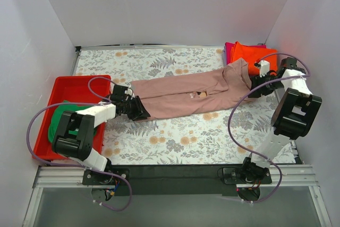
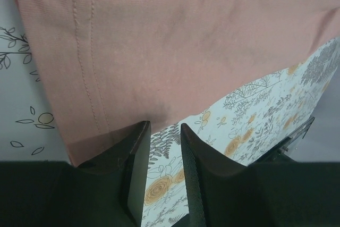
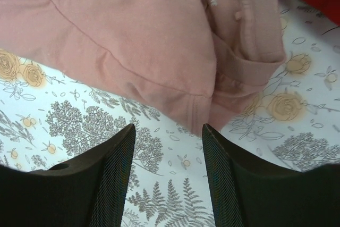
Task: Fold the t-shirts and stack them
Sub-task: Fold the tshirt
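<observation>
Table (image 1: 180, 136) has a floral-print cover, with white walls (image 1: 159, 9) on three sides. Red tray (image 1: 64, 91) sits at the left edge with the green t-shirt (image 1: 57, 119) bunched inside. Pink t-shirt (image 1: 180, 97) lies across mid-table, folded lengthwise into a long strip. Orange t-shirt (image 1: 255, 57) is folded in the far right corner on top of the magenta t-shirt (image 1: 229, 51). Left gripper (image 1: 141, 111) is low at the pink t-shirt's left hem, jaws nearly together with a slim gap, no cloth between them. Right gripper (image 1: 254, 83) is low at its right end, near the orange t-shirt, jaws part open, holding nothing.
</observation>
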Available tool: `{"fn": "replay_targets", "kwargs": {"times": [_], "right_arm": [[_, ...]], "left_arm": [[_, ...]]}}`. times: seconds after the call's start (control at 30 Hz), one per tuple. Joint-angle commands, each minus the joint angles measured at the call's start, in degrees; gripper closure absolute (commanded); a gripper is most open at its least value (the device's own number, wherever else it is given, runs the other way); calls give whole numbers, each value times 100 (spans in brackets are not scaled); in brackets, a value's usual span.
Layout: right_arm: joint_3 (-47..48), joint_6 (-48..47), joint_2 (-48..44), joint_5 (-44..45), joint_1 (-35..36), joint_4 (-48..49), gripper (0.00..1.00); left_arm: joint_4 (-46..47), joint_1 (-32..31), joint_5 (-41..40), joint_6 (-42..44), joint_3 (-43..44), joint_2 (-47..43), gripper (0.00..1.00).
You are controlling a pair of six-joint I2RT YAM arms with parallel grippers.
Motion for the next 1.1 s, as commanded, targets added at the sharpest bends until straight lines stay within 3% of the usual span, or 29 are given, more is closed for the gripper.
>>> {"fn": "replay_targets", "kwargs": {"times": [0.0, 0.33, 0.63, 0.73, 0.77, 0.9, 1.07], "right_arm": [[514, -212, 279, -22, -3, -299, 40], [867, -362, 816, 198, -3, -449, 43], [989, -415, 1036, 294, -3, -484, 52], [1112, -415, 1071, 373, -3, -519, 66], [1191, -432, 1071, 443, -3, -546, 76], [1350, -476, 966, 672, -12, -564, 97], [1455, -546, 808, 848, -21, -564, 99]], "left_arm": [[74, -24, -116, -55, 7, 19, 72], [83, -33, -186, -108, -116, -7, 74], [83, -24, -292, -196, -265, -42, 77], [83, -33, -397, -301, -353, -86, 80], [83, -15, -441, -336, -379, -112, 82], [144, 2, -591, -512, -599, -262, 89], [215, 55, -723, -627, -819, -288, 94]]}}
